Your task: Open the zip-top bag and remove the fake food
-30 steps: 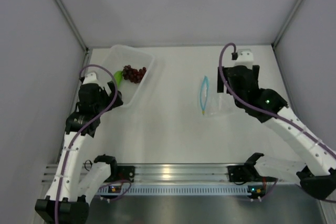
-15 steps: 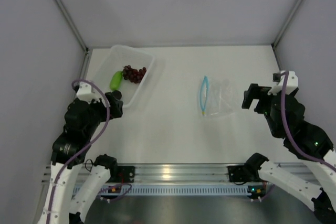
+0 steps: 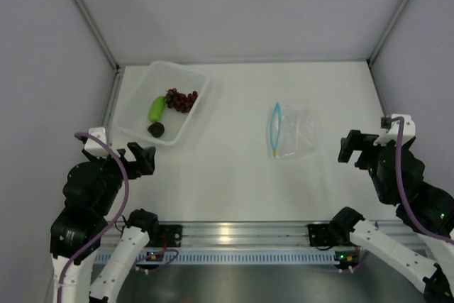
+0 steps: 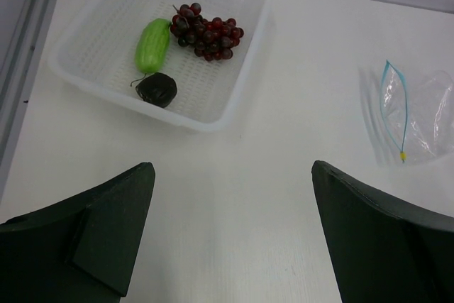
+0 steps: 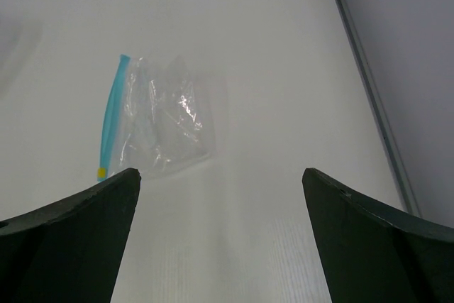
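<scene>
Already empty, the zip-top bag [image 3: 292, 133] lies flat on the surface [image 3: 234, 168], right of centre; we find the fake food [image 3: 182, 98] in the white basket [image 3: 193, 109], while the left end effector [image 4: 230, 196] and right end effector [image 5: 220, 182] hang spread, holding nothing.

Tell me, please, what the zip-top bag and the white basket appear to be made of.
The zip-top bag looks like thin clear glossy plastic film: it crinkles, glints, and the table shows through. The basket seems rigid white moulded plastic, fairly matte, with a grid of small holes.
</scene>
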You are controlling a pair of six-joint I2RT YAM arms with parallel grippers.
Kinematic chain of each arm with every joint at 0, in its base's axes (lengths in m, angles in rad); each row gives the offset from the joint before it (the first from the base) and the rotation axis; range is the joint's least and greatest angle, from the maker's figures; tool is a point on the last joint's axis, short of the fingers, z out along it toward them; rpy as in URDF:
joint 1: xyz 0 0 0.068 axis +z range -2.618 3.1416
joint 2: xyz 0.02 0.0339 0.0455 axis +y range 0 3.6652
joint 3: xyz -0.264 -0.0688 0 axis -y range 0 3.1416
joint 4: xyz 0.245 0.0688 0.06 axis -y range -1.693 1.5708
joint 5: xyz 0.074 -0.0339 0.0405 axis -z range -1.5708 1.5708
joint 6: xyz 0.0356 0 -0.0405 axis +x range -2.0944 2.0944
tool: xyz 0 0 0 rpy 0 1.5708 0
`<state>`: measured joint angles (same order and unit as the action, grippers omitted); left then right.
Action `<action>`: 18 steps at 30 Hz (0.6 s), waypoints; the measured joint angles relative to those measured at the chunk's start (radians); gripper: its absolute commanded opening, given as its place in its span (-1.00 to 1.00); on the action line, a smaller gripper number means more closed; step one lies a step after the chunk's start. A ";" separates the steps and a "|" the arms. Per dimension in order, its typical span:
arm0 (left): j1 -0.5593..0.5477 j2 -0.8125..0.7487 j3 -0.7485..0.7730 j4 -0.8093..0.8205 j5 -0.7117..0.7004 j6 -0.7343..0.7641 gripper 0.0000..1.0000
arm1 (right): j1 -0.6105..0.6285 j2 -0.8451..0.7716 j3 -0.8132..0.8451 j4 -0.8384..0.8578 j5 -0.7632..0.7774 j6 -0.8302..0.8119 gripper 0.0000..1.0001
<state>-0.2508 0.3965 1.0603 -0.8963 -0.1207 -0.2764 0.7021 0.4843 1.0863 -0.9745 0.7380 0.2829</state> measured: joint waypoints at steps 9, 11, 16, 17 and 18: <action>-0.009 -0.045 0.000 -0.007 -0.039 0.003 0.97 | 0.000 -0.069 -0.047 -0.002 -0.003 0.009 0.99; -0.013 -0.045 0.000 -0.007 -0.046 0.003 0.97 | 0.000 -0.069 -0.053 0.000 -0.006 0.010 0.99; -0.018 -0.047 0.000 -0.007 -0.056 0.003 0.97 | 0.000 -0.060 -0.066 0.007 -0.014 0.011 0.99; -0.018 -0.048 0.000 -0.008 -0.056 0.003 0.97 | 0.000 -0.055 -0.066 0.010 -0.016 0.011 0.99; -0.018 -0.050 0.000 -0.008 -0.057 0.003 0.97 | 0.000 -0.050 -0.066 0.011 -0.018 0.012 0.99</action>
<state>-0.2684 0.3466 1.0603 -0.9039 -0.1776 -0.2733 0.7021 0.4343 1.0206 -0.9634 0.7200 0.2947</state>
